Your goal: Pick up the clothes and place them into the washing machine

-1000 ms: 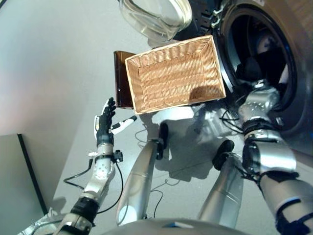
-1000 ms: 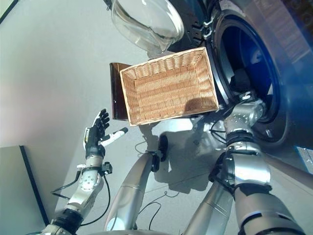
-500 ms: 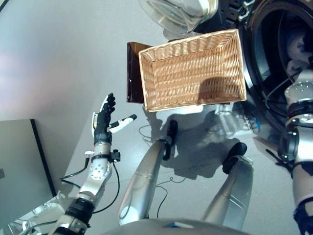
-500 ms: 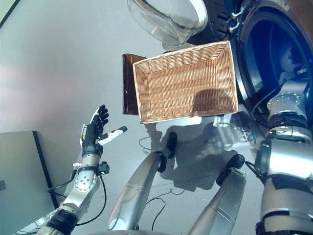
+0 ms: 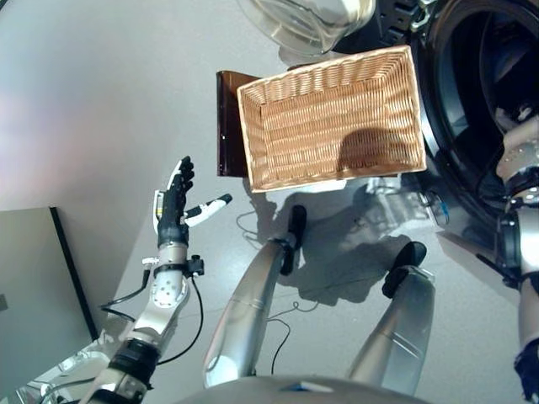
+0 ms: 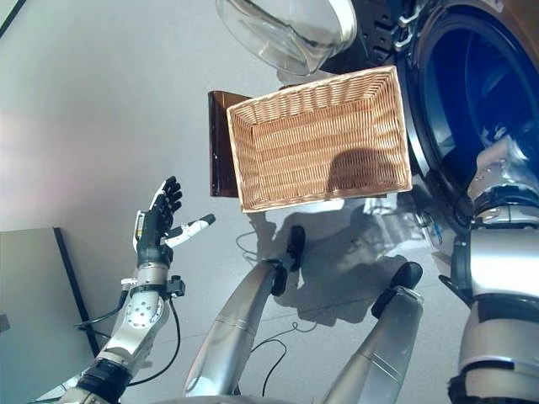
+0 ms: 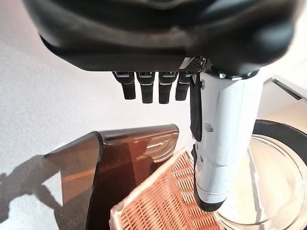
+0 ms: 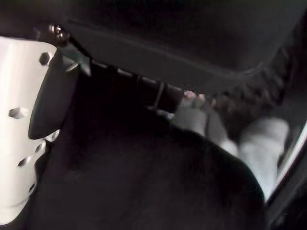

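My right arm (image 5: pixel 522 160) reaches into the washing machine's dark drum (image 5: pixel 484 76), and the hand itself is hidden there in the eye views. In the right wrist view my right hand (image 8: pixel 168 38) is barely open, its white-covered thumb (image 8: pixel 21 143) standing out. A dark cloth (image 8: pixel 144 187) lies just past it, with pale clothes (image 8: pixel 261 139) deeper in the drum. The wicker basket (image 5: pixel 324 67) beside the machine holds nothing. My left hand (image 5: pixel 173 210) is open over the floor, far left of the basket.
The basket rests on a brown stool (image 5: pixel 227 122). The machine's round glass door (image 5: pixel 307 21) hangs open above the basket's far side. A grey panel (image 5: pixel 34 295) lies at the lower left. Bare grey floor surrounds the left hand.
The whole view shifted right a second ago, then settled. My right arm stays inside the drum. The left hand drifted slightly left and up, still open.
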Robot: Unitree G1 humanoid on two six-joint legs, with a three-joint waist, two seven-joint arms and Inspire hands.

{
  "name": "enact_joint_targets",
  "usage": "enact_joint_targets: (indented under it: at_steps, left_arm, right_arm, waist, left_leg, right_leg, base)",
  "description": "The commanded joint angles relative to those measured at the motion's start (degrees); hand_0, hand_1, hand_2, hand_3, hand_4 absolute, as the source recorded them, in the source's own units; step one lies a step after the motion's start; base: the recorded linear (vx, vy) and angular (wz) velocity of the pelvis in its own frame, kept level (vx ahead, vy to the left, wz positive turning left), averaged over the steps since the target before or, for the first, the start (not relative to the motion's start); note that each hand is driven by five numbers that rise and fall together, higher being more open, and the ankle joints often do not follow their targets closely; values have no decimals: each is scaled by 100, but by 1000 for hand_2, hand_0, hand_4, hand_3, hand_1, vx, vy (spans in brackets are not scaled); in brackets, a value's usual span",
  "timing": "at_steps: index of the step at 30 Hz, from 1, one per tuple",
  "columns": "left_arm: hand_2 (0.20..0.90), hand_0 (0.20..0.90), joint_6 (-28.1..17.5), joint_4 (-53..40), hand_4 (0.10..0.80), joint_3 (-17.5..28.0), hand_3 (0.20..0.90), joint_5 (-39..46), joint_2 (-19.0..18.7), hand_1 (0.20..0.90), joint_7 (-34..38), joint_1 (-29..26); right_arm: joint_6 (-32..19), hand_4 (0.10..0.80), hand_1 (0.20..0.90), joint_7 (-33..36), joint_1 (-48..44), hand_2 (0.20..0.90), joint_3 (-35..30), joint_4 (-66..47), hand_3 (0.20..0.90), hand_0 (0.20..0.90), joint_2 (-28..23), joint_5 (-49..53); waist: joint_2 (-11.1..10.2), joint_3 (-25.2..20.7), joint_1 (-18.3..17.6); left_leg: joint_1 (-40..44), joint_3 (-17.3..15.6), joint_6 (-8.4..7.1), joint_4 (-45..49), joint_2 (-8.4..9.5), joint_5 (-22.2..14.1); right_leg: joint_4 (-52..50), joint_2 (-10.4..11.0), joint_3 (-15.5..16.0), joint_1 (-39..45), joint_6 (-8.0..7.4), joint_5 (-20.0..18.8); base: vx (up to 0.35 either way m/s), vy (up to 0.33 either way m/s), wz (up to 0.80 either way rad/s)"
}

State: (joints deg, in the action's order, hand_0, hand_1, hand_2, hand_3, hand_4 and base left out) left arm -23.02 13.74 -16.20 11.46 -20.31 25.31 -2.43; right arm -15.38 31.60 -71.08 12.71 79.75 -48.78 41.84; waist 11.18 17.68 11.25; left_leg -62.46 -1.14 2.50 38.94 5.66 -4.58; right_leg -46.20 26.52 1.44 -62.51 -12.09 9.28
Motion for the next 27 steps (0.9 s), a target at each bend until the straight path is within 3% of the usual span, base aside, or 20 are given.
enact_joint_targets:
  at_steps: [1,11,19,21,27]
  left_arm:
    - [900,900,-460,-389,800,583,900,-174,-305,900,414,398]
    - [900,900,-459,-454,800,619,900,-181,-340,900,445,363]
    - [900,900,-461,-391,800,647,900,-129,-329,900,395,310]
    - [900,900,-457,-225,800,627,900,-62,-270,900,346,221]
    - [900,900,-427,-29,800,594,900,38,-254,900,247,52]
  right_arm:
    - [-253,800,900,265,-907,900,948,-659,900,900,-937,-927]
    - [-21,800,900,199,-1042,900,1282,-236,900,900,-772,-1226]
    - [-130,800,900,43,-804,900,867,-246,900,900,-509,-740]
    - [-274,800,900,-129,-562,900,469,-309,900,900,-172,-172]
    - [-298,800,900,-292,-195,900,235,-367,900,900,630,-21]
  waist:
    - [-43,-757,51]
    - [-45,-748,94]
    - [-50,-700,95]
    - [-70,-665,73]
    - [-159,-528,55]
  left_leg:
    - [288,-18,-544,-239,-112,-409]
    - [365,-61,-502,-292,-120,-398]
    - [493,-71,-475,-345,-128,-383]
    - [587,-83,-470,-378,-152,-381]
    - [871,-108,-465,-572,-236,-345]
  right_leg:
    - [325,-290,-98,594,590,57]
    - [419,-311,-98,691,565,-5]
    - [472,-314,-68,830,535,-32]
    - [519,-339,-38,941,529,-41]
    - [834,-450,97,1289,489,-148]
  base:
    - [9,23,-4]
    - [5,6,-5]
    - [0,0,0]
    - [-1,-6,-2]
    - [0,-3,-12]
